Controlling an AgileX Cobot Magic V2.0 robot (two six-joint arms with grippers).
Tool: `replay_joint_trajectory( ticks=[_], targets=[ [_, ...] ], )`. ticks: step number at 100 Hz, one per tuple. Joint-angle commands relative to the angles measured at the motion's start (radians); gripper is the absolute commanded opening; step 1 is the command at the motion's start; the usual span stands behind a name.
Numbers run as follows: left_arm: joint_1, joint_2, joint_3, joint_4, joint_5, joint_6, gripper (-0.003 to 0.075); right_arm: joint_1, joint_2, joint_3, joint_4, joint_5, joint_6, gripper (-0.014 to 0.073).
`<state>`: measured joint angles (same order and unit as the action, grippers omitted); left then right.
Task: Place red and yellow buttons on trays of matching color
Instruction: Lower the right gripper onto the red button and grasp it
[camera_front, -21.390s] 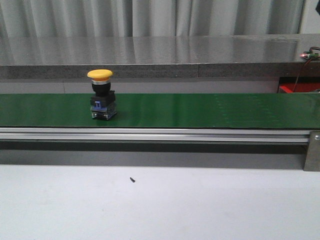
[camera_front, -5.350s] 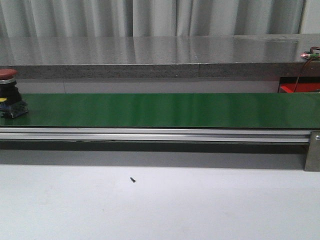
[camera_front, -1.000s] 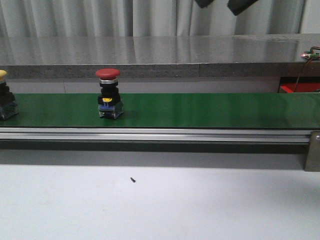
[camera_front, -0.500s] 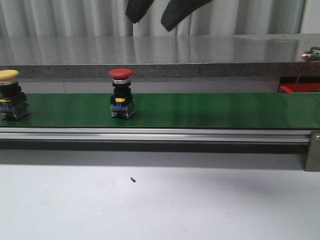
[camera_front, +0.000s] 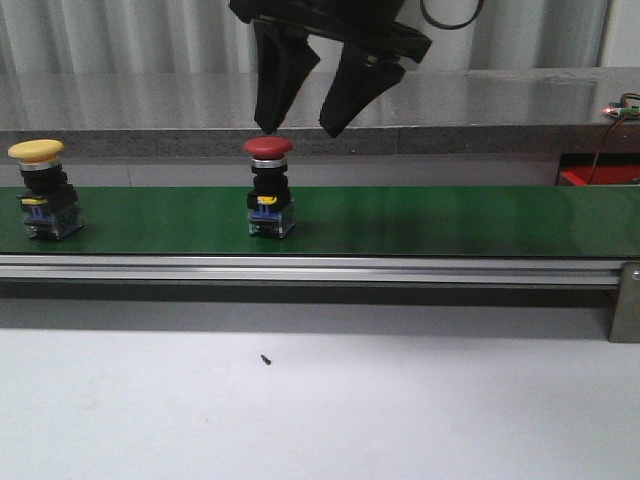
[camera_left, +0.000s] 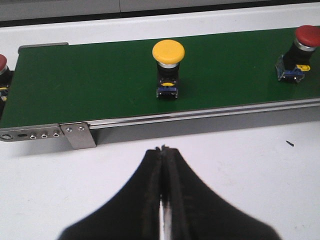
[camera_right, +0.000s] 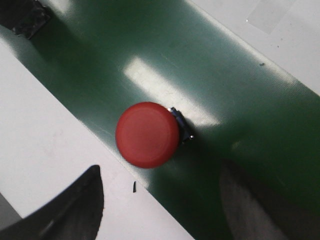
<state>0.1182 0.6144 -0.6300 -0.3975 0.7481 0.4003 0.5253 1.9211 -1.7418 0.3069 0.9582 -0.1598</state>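
Hovering above the red mushroom-head push button on my green conveyor belt, right gripper spread wide, empty; left gripper pressed closed, empty.

No text, label, brand, number or sign could be read in any of the three views. The small yellow and blue patches on the bodies of the red button and the yellow button were too small and blurred to show any writing, and the green belt carried no markings.
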Motion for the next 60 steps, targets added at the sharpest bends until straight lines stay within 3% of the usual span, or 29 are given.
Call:
replay_joint_trajectory(
  ticks=[1,42,60],
  targets=[
    [-0.006,0.0,-0.029,-0.032,-0.06,0.003,-0.002,-0.002,-0.035,-0.035,0.003,-0.039,0.004,0.0493],
    [-0.006,0.0,-0.029,-0.032,-0.06,0.003,-0.002,-0.002,0.021,-0.035,0.002,-0.09,0.004,0.0491],
    [-0.006,0.0,-0.029,-0.032,-0.06,0.003,-0.002,-0.002,0.039,-0.035,0.002,-0.081,0.004,0.0379]
  ],
)
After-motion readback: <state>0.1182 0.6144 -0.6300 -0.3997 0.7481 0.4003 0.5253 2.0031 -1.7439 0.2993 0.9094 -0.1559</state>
